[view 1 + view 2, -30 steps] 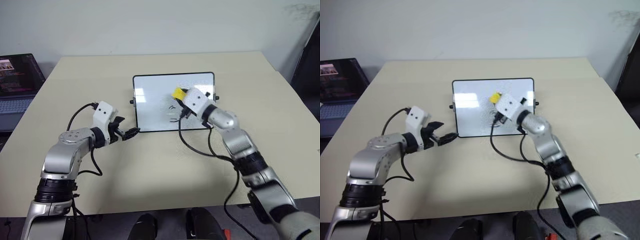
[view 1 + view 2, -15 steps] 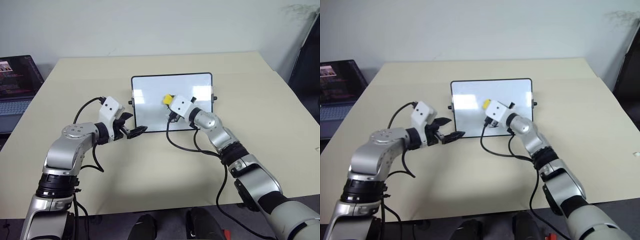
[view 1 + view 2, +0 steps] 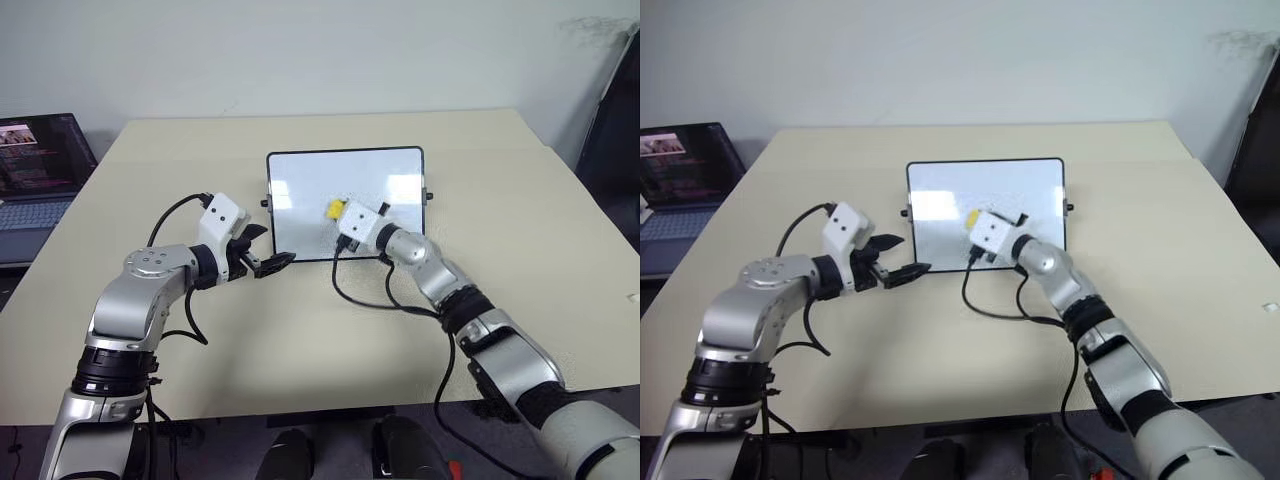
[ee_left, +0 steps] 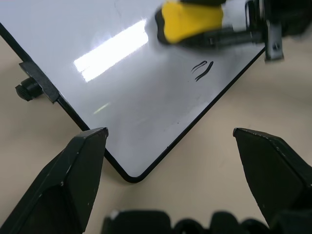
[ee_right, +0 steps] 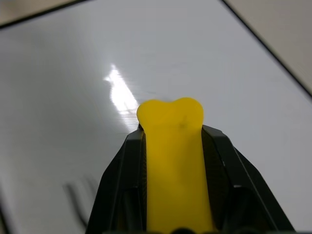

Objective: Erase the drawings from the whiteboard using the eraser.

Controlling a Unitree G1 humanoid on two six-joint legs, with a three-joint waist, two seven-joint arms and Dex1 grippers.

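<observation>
The whiteboard (image 3: 345, 203) lies flat near the middle of the desk (image 3: 520, 230), slightly toward the far edge, long sides parallel to the desk's front edge. The right gripper (image 3: 338, 213) is over the board's central area, pinching the eraser (image 3: 335, 209) between its two fingers. In the right wrist view the eraser (image 5: 174, 161) projects beyond the fingertips with its long axis in line with the gripper, pointing toward the board's left half.

The remaining drawings (image 4: 202, 70) are two short curved strokes near the board's near long edge. In the left wrist view they sit just beside the eraser (image 4: 191, 20), between it and that near edge. Judged from this, the next wipe must bring the eraser toward the near edge, back toward the robot. Whether the eraser touches the board surface cannot be told.

The left gripper (image 3: 272, 262) is spread, with nothing between its fingers, and hovers at the board's near-left corner (image 4: 130, 174); contact with the frame is not evident. The right arm carries the eraser and is the nearer one to the marks.

A laptop (image 3: 40, 165) sits off the desk's left edge, well apart.
</observation>
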